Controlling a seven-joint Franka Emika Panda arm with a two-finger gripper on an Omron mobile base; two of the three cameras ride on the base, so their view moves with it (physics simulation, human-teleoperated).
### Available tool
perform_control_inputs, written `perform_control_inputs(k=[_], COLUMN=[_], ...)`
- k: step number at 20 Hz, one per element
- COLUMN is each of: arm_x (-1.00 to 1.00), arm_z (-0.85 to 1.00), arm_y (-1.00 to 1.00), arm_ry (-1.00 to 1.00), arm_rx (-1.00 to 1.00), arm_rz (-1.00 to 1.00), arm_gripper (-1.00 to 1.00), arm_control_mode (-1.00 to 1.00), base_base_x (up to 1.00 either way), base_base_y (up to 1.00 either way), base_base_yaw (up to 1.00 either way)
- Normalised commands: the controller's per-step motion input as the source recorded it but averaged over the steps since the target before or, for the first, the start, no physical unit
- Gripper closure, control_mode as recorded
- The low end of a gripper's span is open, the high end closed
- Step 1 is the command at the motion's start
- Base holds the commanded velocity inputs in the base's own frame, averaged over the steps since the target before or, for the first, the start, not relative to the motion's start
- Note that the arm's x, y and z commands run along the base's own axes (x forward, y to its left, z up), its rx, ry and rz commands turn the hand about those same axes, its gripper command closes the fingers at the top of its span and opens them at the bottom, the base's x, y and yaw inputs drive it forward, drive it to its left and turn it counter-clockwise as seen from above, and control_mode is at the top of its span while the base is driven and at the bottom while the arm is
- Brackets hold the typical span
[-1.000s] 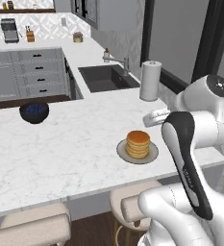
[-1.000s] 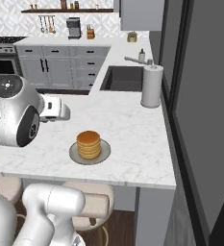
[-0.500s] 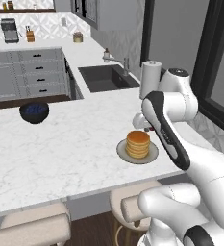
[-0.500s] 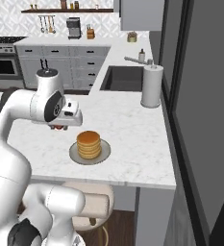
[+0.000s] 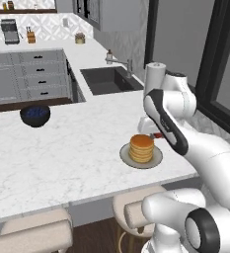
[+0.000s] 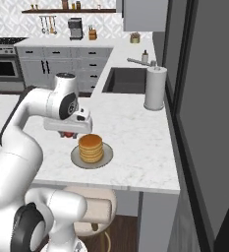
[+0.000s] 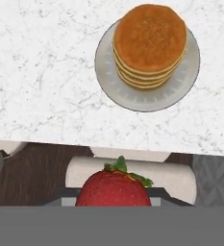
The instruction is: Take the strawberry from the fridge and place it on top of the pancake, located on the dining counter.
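Strawberry (image 7: 114, 186) kept pinched in closed gripper (image 6: 67, 133), held up beside pancake (image 6: 91, 146) on plate (image 6: 106, 158). Pancake top left bare. Strawberry held high so stack can be cleared.

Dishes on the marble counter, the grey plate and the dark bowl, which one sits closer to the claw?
The grey plate holding the pancake; the claw hangs beside it. The dark bowl sits far across the counter.

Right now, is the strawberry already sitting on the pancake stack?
No. In the hand view the strawberry is at the gripper, while the pancake stack on its plate has a bare top.
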Motion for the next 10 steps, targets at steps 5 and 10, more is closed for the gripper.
perform_control_inputs(k=[5, 10], arm_x=[0.28, 0.43], arm_z=[-0.09, -0.31], arm_y=[-0.16, -0.01], arm_ry=[0.06, 0.05], arm_rx=[0.0, 0.0], arm_rz=[0.0, 0.0], arm_gripper=[1.0, 1.0], arm_control_mode=[-1.0, -1.0], base_base_x=[0.0, 0.0], base_base_y=[0.0, 0.0], base_base_yaw=[0.0, 0.0])
